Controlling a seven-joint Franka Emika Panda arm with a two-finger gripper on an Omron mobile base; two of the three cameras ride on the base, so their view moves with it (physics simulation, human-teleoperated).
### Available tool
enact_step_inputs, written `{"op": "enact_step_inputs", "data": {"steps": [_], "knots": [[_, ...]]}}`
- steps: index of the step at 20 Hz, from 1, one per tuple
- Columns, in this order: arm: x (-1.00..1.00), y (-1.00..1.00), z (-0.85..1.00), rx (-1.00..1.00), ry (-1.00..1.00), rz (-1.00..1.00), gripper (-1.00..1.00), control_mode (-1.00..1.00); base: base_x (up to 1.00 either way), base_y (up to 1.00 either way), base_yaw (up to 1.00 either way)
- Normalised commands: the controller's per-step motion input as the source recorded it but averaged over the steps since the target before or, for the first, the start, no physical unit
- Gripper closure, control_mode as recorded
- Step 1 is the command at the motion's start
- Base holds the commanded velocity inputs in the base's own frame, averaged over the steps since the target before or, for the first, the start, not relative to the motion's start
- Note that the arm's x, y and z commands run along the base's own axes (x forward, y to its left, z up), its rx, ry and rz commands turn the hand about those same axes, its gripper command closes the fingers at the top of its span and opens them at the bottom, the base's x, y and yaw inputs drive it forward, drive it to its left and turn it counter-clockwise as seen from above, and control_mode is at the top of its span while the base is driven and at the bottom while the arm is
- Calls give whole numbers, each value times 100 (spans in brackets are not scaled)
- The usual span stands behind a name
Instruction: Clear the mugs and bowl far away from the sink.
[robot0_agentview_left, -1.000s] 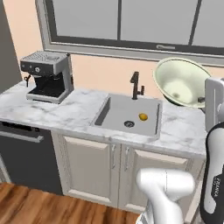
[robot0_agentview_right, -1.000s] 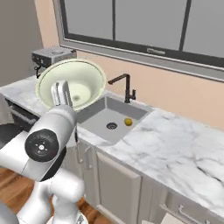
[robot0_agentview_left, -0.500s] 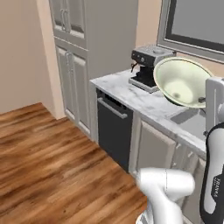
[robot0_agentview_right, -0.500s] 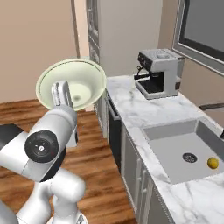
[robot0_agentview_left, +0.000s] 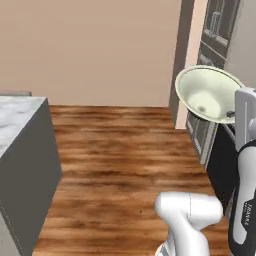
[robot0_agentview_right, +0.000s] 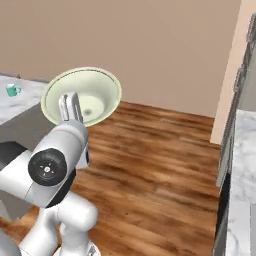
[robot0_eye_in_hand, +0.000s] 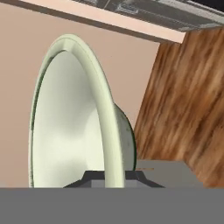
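My gripper is clamped on the rim of the bowl — carried tilted, high above the wood floor. Risk: the thin rim hold may slip under a swing, dropping the bowl short of the far counter — where a teal mug stands.

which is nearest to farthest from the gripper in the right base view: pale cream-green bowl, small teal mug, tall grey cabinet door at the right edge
1. The pale cream-green bowl, clamped by its rim in the gripper.
2. The small teal mug, on the marble counter at the left.
3. The tall grey cabinet door, across the wooden floor at the far right.
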Motion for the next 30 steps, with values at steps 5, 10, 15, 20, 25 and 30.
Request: {"op": "enact_step_inputs", "data": {"steps": [5, 10, 15, 20, 25, 30], "knots": [[0, 0, 0, 0, 0, 0, 100, 100, 0, 0, 100], [0, 0, 0, 0, 0, 0, 100, 100, 74, -3, 90], [0, 0, 0, 0, 0, 0, 100, 100, 100, -43, 49], [0, 0, 0, 0, 0, 0, 100, 100, 100, -63, 17], [0, 0, 0, 0, 0, 0, 100, 100, 100, -48, 8], [0, 0, 0, 0, 0, 0, 100, 100, 100, -25, 3]]}}
